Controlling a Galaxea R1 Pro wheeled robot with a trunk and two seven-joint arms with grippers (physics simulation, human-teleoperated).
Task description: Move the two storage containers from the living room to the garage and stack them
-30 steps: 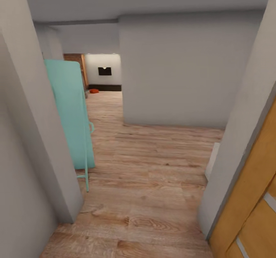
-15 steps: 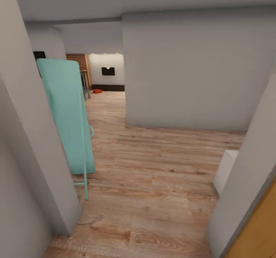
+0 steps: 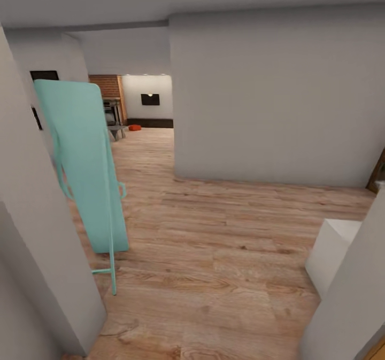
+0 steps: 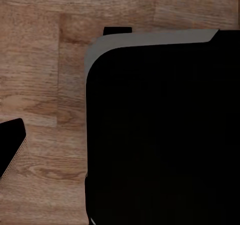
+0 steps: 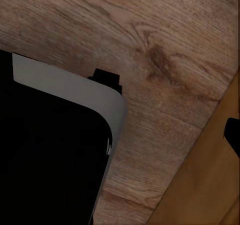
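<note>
Wood-plank hallway floor (image 3: 214, 253), one distant storage container (image 3: 135, 127), jaws' state unclear

Far red-orange storage container (image 3: 135, 127) too small for detail; white block (image 3: 334, 253) partly behind the near wall (image 3: 347, 296).

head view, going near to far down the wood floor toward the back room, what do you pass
turquoise panel on a thin stand leaning at the near wall → corner of the grey wall → brick fireplace → small red-orange thing on the floor, probably a storage container → dark rectangle on the white back wall
</note>
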